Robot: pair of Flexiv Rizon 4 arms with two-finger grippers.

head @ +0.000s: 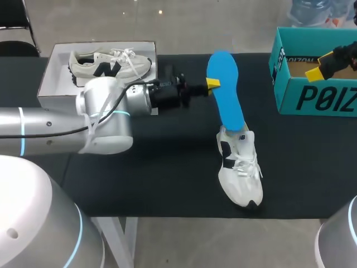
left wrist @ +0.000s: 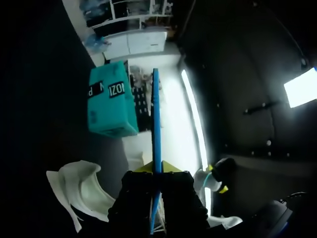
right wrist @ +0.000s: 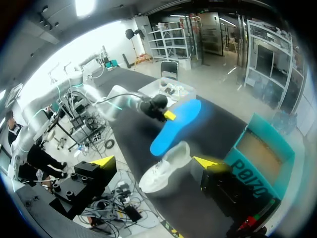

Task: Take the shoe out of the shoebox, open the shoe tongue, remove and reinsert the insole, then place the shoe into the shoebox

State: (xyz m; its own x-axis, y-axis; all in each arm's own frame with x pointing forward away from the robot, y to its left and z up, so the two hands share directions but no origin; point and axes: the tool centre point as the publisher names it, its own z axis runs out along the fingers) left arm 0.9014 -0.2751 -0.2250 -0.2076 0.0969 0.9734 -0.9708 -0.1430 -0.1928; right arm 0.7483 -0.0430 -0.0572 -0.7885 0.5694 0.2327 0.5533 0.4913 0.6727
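A white shoe (head: 240, 167) with black side marks lies on the black table, toe toward the front edge. A blue insole (head: 226, 92) rises tilted out of its opening, lower end still at the shoe. My left gripper (head: 212, 84) is shut on the insole's side edge near its upper part. In the left wrist view the insole (left wrist: 156, 124) shows edge-on, pinched between the yellow tips of the left gripper (left wrist: 157, 168), with the shoe (left wrist: 79, 188) below. My right gripper (head: 321, 64) hangs open above the teal shoebox (head: 312, 97). In its own view the right gripper (right wrist: 156, 161) is high above the shoe (right wrist: 166, 166) and insole (right wrist: 176, 126).
A white open box (head: 56, 75) holding a second, cream shoe (head: 111, 62) stands at the back left, just behind my left arm. The teal shoebox (right wrist: 262, 158) stands open at the back right. Bare black tabletop lies left of the shoe.
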